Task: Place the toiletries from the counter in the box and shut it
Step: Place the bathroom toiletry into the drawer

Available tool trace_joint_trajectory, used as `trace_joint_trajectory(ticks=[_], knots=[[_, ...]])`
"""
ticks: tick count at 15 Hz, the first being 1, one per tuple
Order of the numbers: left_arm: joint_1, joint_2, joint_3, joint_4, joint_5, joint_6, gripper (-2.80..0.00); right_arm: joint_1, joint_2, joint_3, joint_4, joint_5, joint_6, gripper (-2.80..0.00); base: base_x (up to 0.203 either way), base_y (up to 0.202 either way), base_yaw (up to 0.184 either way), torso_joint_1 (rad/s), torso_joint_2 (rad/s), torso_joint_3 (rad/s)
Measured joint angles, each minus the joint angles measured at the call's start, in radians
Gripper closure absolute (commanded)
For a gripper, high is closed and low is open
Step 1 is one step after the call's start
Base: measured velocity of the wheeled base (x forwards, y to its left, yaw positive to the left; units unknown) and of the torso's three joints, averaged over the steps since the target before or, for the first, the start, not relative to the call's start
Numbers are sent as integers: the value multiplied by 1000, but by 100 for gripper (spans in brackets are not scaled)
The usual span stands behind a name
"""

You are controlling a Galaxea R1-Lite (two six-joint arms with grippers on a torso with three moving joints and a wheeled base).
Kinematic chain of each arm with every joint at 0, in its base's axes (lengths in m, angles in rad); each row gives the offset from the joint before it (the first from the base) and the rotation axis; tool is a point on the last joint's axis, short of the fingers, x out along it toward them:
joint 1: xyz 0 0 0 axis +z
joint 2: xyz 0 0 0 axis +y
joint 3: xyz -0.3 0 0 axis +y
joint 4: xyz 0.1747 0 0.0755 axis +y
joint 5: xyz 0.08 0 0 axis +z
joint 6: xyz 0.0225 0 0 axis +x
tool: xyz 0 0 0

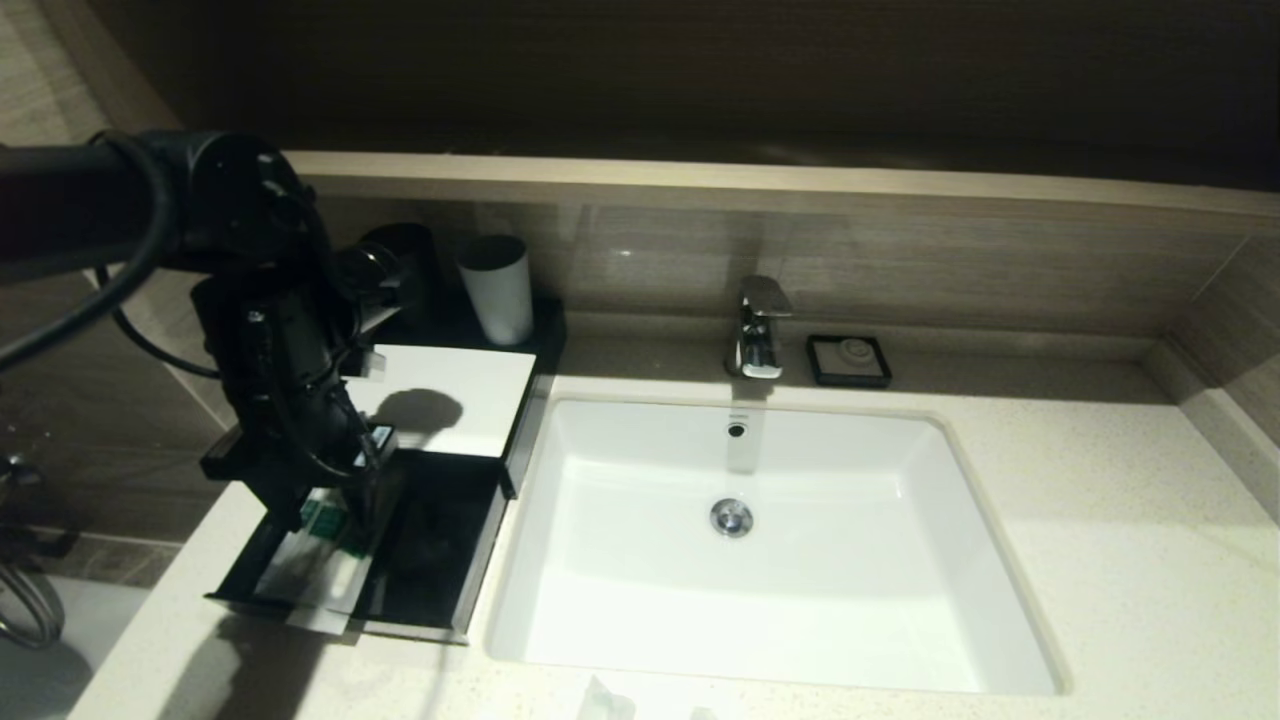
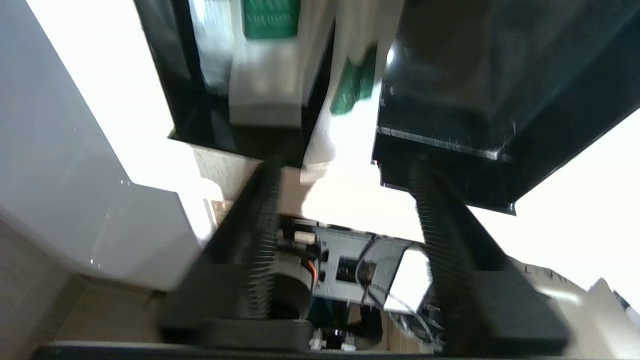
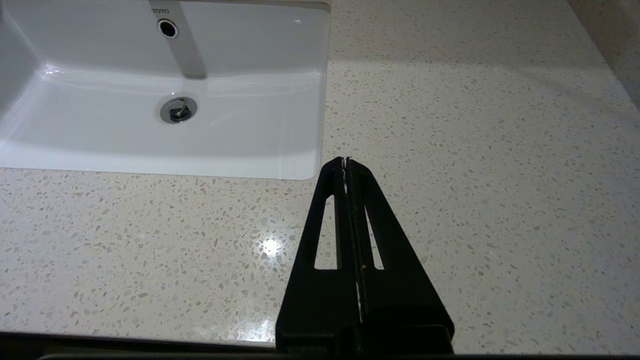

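Partly, left hand [image 1: 345, 490] hides toiletries [image 1: 325, 560] in box [image 1: 440, 560].

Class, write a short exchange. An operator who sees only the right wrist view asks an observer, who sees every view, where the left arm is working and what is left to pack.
Operator: I see only the sink and the shut right tool over the counter. Where is the left tool?
Observer: The left tool hangs over the pulled-out drawer of the box, with its fingers apart.
Operator: Is anything in that drawer?
Observer: Yes. Packets with green print lie in its left part.
Operator: Is the counter finished?
Observer: No. At least one white packet lies at the counter's near edge, in front of the sink.
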Motion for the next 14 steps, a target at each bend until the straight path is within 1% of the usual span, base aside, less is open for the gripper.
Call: trace_joint_trajectory(ticks=[3, 7, 14], knots=[[-8, 3, 4, 4, -1, 1, 0, 0, 0, 0, 0, 0, 0, 0, 0, 0, 0, 0, 0, 0], [-13, 19, 9, 42, -2, 0, 0, 0, 0, 0, 0, 0, 0, 0, 0, 0, 0, 0, 0, 0], [-14, 42, 36, 55, 4, 3, 0, 0, 0, 0, 0, 0, 0, 0, 0, 0, 0, 0, 0, 0]])
